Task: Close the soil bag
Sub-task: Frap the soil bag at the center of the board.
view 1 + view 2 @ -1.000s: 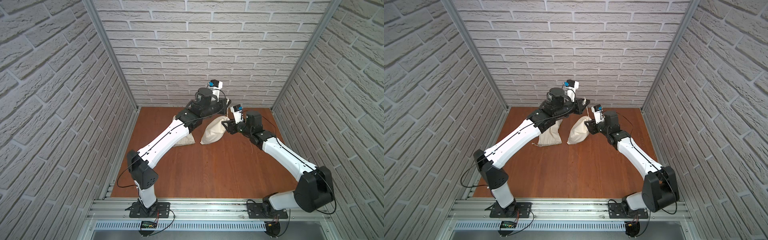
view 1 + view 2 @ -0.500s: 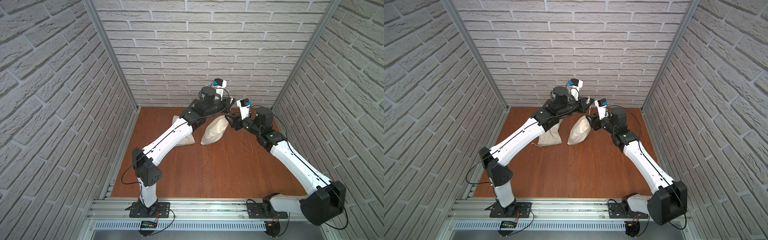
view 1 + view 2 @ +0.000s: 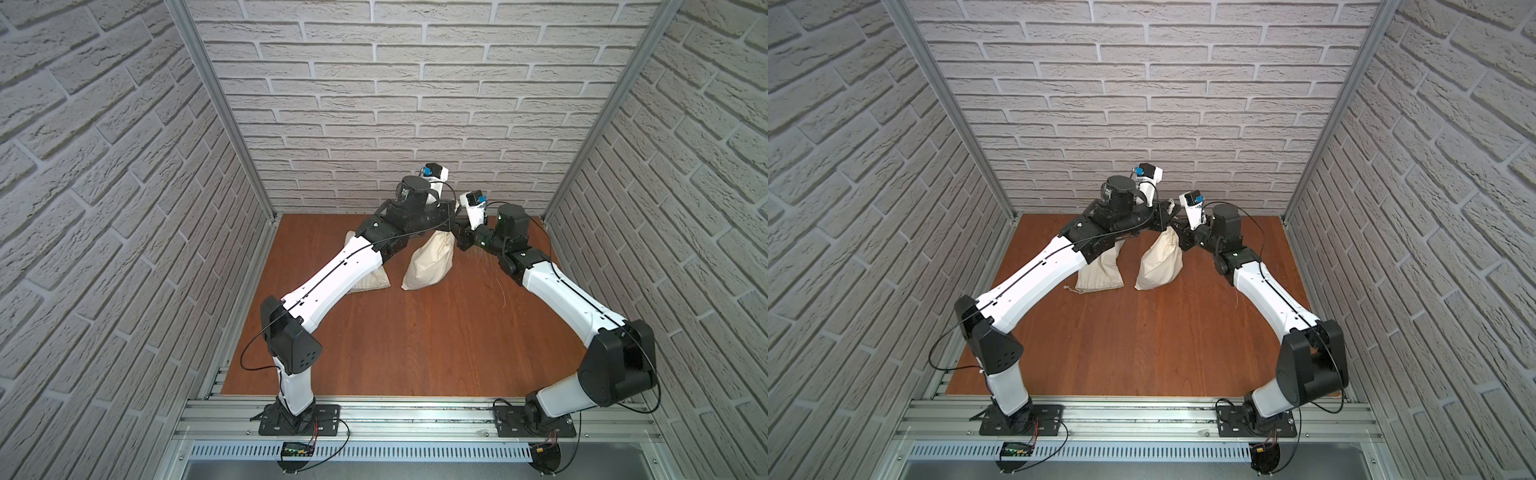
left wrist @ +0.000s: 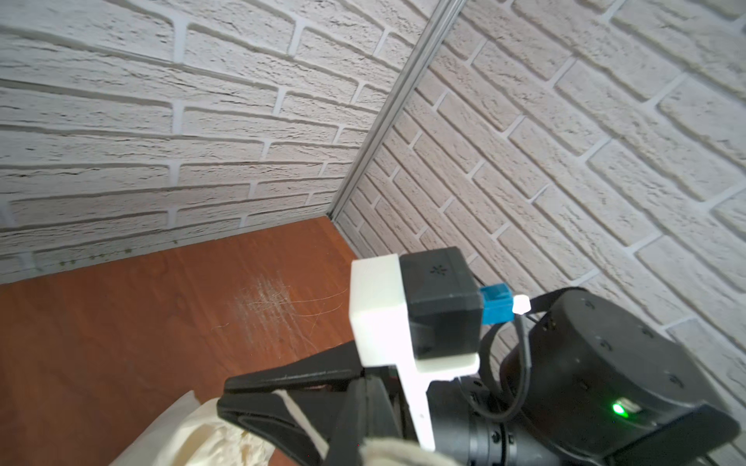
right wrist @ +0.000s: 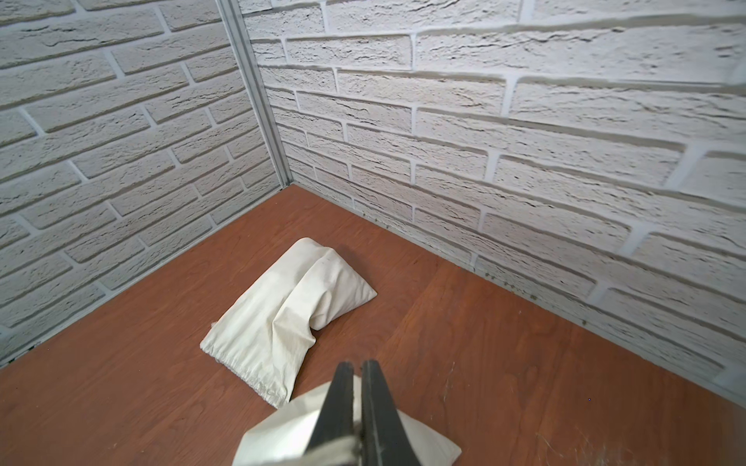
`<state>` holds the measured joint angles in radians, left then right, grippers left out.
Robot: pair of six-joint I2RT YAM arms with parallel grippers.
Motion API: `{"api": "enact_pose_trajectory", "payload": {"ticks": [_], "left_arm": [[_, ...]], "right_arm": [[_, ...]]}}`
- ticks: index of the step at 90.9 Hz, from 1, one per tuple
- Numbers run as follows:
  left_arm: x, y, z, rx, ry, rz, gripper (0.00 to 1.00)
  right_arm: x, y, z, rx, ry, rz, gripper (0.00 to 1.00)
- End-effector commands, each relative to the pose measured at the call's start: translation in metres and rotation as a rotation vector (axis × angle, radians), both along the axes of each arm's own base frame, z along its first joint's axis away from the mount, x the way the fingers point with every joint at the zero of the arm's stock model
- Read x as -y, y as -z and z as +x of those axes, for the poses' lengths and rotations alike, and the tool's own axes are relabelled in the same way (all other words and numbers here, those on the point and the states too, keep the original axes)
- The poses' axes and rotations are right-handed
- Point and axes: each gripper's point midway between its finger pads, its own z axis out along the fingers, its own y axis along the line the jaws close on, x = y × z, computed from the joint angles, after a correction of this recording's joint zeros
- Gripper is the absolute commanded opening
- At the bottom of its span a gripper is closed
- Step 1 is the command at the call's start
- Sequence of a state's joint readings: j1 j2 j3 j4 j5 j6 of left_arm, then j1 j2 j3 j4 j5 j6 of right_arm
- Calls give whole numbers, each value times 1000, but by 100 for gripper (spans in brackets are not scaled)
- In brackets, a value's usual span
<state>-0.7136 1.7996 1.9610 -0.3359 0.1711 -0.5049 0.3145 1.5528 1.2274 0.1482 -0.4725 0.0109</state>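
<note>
Right gripper (image 5: 357, 367) seemingly pinches the soil bag (image 3: 428, 262) drawstring (image 4: 292, 407) — left gripper (image 3: 1166, 216) closed.

The cream cloth soil bag (image 3: 428, 262) stands leaning on the floor (image 3: 415, 340), its gathered neck lifted and pinched between my left gripper (image 4: 224, 397) and right gripper (image 5: 357, 365)

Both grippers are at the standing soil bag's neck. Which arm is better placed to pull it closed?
Right, probably: the right gripper is shut on the neck of the soil bag with bare table behind it. The left gripper, also shut, reaches in over the second bag.
</note>
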Motion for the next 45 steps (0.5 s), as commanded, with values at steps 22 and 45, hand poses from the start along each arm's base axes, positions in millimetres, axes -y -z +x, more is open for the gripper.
{"api": "enact_pose_trajectory", "payload": {"ticks": [22, 45], "left_arm": [[-121, -218, -80, 457, -106, -295, 0], [-184, -246, -103, 547, -232, -346, 0]], "right_arm": [[56, 177, 20, -361, 253, -353, 13], [76, 177, 22, -383, 321, -476, 15]]}}
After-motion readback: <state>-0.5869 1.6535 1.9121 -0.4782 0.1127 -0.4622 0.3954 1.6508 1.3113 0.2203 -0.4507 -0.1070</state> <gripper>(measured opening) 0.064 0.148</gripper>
